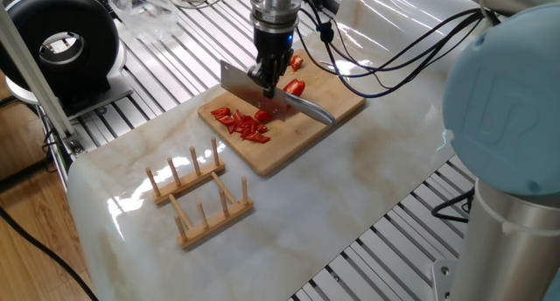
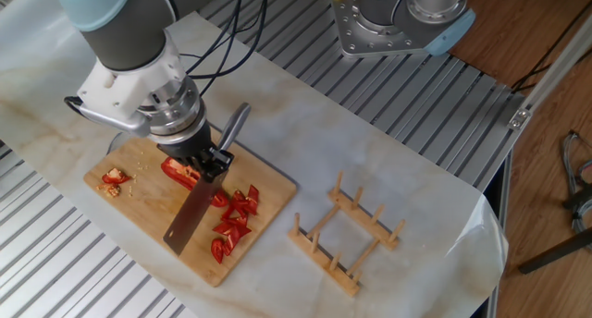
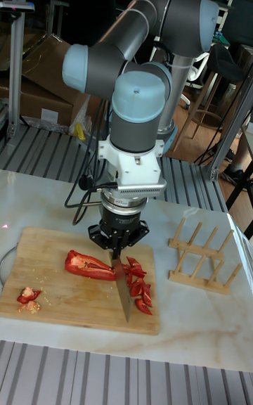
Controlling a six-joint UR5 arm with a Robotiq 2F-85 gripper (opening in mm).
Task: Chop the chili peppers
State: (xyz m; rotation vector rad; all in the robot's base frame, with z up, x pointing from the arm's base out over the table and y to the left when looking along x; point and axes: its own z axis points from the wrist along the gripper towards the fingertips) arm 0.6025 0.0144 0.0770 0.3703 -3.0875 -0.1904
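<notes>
Knife (image 2: 192,216) handle partly hidden inside the gripper (image 2: 211,161); finger contact too small to make out. Uncut pepper half (image 3: 89,264) partly covered by the gripper in one fixed view, only a red scrap (image 1: 296,87) showing. Cutting board (image 3: 42,250) cut off at the left edge in the tall view.

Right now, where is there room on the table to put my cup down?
The bare marble tabletop beyond the wooden peg rack, away from the bamboo cutting board, is free. The board is crowded: red chili pieces, knife, gripper.
</notes>
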